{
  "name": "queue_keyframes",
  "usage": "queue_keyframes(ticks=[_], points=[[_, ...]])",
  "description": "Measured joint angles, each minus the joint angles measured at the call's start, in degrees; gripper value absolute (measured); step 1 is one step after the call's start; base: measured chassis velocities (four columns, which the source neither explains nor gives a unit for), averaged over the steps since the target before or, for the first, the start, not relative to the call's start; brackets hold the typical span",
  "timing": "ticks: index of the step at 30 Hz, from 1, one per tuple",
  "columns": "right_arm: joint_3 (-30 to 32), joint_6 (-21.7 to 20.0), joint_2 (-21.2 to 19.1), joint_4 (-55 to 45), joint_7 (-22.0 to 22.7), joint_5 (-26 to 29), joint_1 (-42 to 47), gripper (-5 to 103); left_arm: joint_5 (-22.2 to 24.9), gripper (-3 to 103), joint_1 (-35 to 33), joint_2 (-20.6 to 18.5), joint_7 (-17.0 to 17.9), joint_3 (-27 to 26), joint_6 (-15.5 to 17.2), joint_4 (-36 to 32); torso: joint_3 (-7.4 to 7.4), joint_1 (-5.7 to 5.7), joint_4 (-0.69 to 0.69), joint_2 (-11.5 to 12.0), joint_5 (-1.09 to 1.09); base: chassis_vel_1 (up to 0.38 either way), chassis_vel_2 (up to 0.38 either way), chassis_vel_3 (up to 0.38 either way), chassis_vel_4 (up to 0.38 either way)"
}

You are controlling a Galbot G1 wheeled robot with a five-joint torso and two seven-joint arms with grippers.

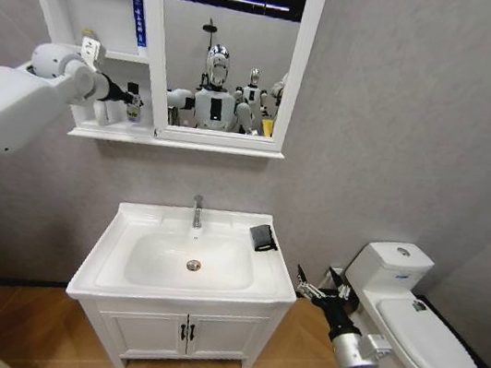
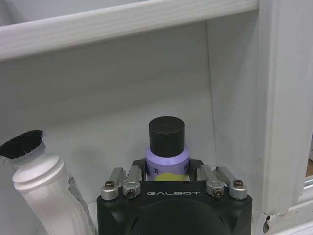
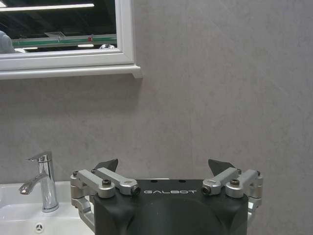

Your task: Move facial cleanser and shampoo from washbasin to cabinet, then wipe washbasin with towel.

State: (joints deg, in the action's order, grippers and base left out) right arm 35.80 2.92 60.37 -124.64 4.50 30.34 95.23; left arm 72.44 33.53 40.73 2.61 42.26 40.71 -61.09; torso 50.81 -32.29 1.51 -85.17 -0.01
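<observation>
**Bottle in my left claw at the cabinet's bottom shelf**

Bottle (image 2: 167,147) with a black cap and a purple band sits between the fingers of my left claw (image 2: 168,177), which is closed narrow around it; in my left wrist view it stands near the back wall of the shelf. Just beside it, at the lower left of that frame, leans a white tube (image 2: 41,188) with a dark top. In the head view my left arm reaches from the left edge up to the cabinet (image 1: 82,125) at the upper left, with the left claw (image 1: 132,103) at the lowest open shelf, next to the mirror (image 1: 225,45).

Below, at the centre of the head view, the washbasin (image 1: 121,262) stands on its two-door vanity (image 1: 185,329), with the tap (image 1: 197,211) at the back rim and the drain (image 1: 193,265) in the bowl. The dark towel (image 1: 262,237) lies folded on the basin's back right corner.

My right claw (image 1: 315,286) hangs at the lower right of the head view, between the basin and the toilet (image 1: 411,318), with its fingers spread wide and nothing in them. My right wrist view shows those fingers (image 3: 106,166) apart before the grey wall, with the tap at the lower left.
</observation>
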Motion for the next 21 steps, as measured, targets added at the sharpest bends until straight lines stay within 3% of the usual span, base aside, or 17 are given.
queue_keyframes(ticks=[11, 13, 15, 17, 18, 19, 21], points=[[-0.06, 0.09, 0.04, 0.27, 0.00, 0.01, 0.04, 100, 0.37, 40, -1.85, 0.08, 1.23, -2.06, -0.69, 0.38, 0.00, 0.00, 0.00, 0.00, 0.01, 0.000, 0.000, 0.000, 0.000], [-0.07, 0.06, 0.00, 0.25, 0.01, 0.01, 0.05, 100, 0.41, 44, -1.95, 0.07, 1.37, -2.25, -0.61, 0.31, 0.00, 0.00, 0.00, 0.00, 0.01, 0.000, 0.000, 0.000, 0.000], [-0.08, -0.04, -0.18, 0.02, 0.05, 0.01, 0.07, 100, 0.51, 56, -2.25, -0.24, 1.55, -2.71, -0.44, -0.07, 0.00, 0.00, 0.00, 0.00, -0.01, 0.000, 0.000, 0.000, 0.000], [-0.08, -0.06, -0.21, -0.03, 0.06, 0.01, 0.07, 100, 0.54, 56, -2.32, -0.36, 1.60, -2.83, -0.42, -0.21, 0.00, 0.00, 0.00, 0.00, 0.00, 0.000, 0.000, 0.000, 0.000], [-0.07, -0.11, -0.32, -0.19, 0.10, 0.02, 0.07, 100, 0.69, 67, -2.55, -0.86, 1.72, -3.19, -0.40, -0.78, 0.00, 0.00, 0.00, 0.00, 0.01, 0.000, 0.000, 0.000, 0.000], [-0.07, -0.11, -0.32, -0.19, 0.10, 0.02, 0.07, 100, 0.69, 67, -2.55, -0.86, 1.72, -3.19, -0.40, -0.78, 0.00, 0.00, 0.00, 0.00, 0.01, 0.000, 0.000, 0.000, 0.000], [-0.06, -0.19, -0.50, -0.44, 0.12, 0.04, 0.08, 100, 1.40, 78, -2.82, -1.59, 2.29, -3.48, -0.29, -1.82, 0.00, 0.00, -0.01, 0.00, 0.00, 0.000, 0.000, 0.000, 0.000]])
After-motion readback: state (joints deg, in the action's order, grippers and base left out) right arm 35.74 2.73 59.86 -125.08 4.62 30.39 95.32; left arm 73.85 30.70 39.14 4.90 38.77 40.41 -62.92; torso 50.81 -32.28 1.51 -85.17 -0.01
